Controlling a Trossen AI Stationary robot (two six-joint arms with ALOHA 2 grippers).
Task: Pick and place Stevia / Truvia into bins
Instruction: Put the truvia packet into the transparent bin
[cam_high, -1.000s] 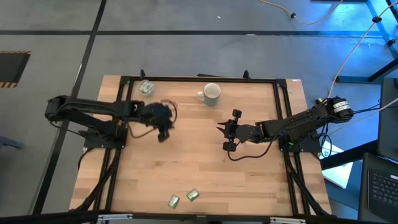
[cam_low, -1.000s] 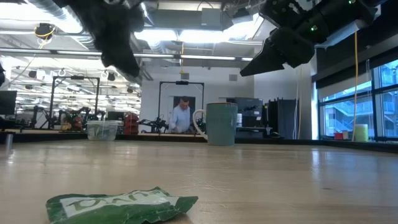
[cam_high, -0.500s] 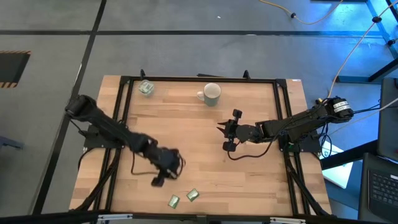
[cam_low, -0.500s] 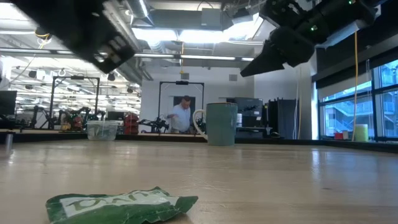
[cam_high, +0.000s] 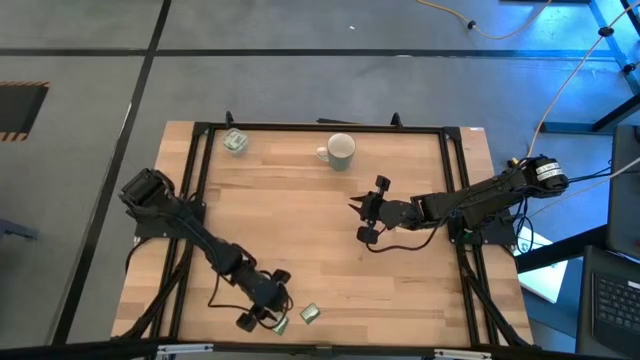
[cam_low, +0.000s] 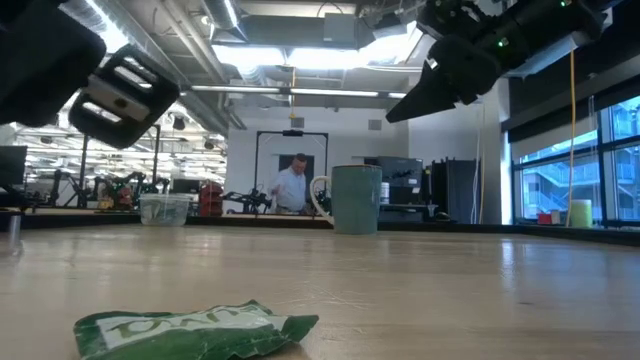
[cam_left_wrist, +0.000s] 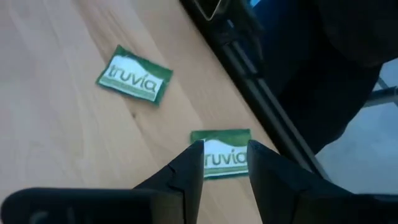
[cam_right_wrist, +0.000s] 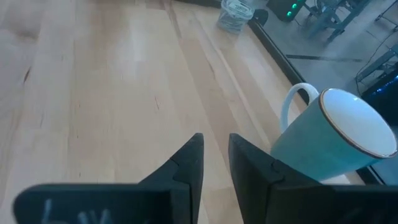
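A: Where was the left gripper (cam_left_wrist: 225, 163)?
B: Fingers apart over a Truvia sachet (cam_left_wrist: 219, 152) near the front edge; another sachet (cam_left_wrist: 134, 81) lay beside. The right gripper (cam_right_wrist: 214, 155) hung slightly parted near the mug (cam_right_wrist: 329, 140).

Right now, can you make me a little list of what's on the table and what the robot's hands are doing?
left tool: open, above a Truvia packet near the table's front edge
second packet: lying flat close by
right tool: hovering mid-table, holding nothing
mug: upright, at the back
clear cup: back left corner
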